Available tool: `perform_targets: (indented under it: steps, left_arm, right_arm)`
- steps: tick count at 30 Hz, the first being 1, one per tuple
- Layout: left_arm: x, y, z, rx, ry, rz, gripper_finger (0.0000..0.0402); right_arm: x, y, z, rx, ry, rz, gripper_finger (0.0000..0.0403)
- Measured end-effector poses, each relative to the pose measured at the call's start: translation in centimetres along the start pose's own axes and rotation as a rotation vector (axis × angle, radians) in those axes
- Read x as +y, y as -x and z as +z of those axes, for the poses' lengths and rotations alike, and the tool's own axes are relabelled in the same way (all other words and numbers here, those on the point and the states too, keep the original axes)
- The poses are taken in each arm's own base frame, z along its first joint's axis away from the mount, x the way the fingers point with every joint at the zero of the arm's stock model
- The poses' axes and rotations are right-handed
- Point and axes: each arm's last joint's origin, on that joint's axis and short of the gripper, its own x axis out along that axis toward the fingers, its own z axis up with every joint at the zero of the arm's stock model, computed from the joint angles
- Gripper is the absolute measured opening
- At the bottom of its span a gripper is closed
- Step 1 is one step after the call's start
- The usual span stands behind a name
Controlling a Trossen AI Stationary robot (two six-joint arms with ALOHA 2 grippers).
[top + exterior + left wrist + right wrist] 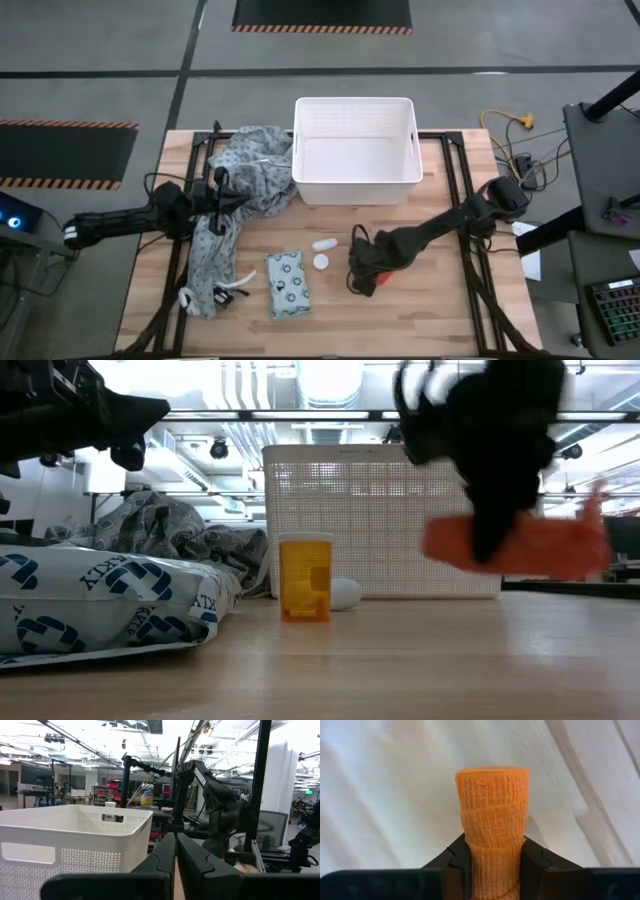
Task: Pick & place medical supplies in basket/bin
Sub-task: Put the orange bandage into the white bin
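My right gripper (362,276) is over the table's near middle, shut on an orange wrap roll (491,805), which also shows blurred in the low view (540,548). An amber pill bottle (305,576) stands upright on the table, its white cap (321,262) seen from above. A small white oval piece (323,244) lies beside it. The pale-green packet (288,284) with dark ring marks lies flat to their left. The white perforated bin (355,150) stands at the far middle. My left gripper (175,857) is shut and raised over a grey patterned cloth (245,175). My right gripper pinches the orange roll between its two fingers (457,865), on the roll's narrower end part (492,860). The rest of the roll sticks out past the fingertips. In the low view the roll lies about level, lifted clear of the table.
The grey cloth trails from the bin's left side down toward the near edge, with white cord ends (225,293) beside it. Bare wood lies right of my right gripper. Cables and a dark side table (605,170) sit off the table's right edge.
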Motion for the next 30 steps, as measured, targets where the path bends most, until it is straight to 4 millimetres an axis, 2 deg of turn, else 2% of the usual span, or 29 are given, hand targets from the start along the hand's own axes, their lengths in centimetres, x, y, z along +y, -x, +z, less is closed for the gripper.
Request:
perform_targets:
  steps: [8,14,18,23,30]
  left_arm:
    - [0.0,0.0,0.0,0.0,0.0,0.0,0.0]
    - [0.0,0.0,0.0,0.0,0.0,0.0,0.0]
    - [0.0,0.0,0.0,0.0,0.0,0.0,0.0]
    - [0.0,0.0,0.0,0.0,0.0,0.0,0.0]
    - [0.0,0.0,0.0,0.0,0.0,0.0,0.0]
  right_arm:
    - [1.8,4.7,5.8,-0.279,0.104,0.067,0.0089]
    - [1.4,9.4,10.6,-0.448,0.174,0.099,0.009]
    - [-0.8,12.0,13.5,-0.495,0.102,0.083,0.009]
    - [-3.9,15.3,16.5,-0.564,0.095,0.031,0.009]
    - [-10.4,18.8,19.4,-0.573,0.006,-0.103,0.009]
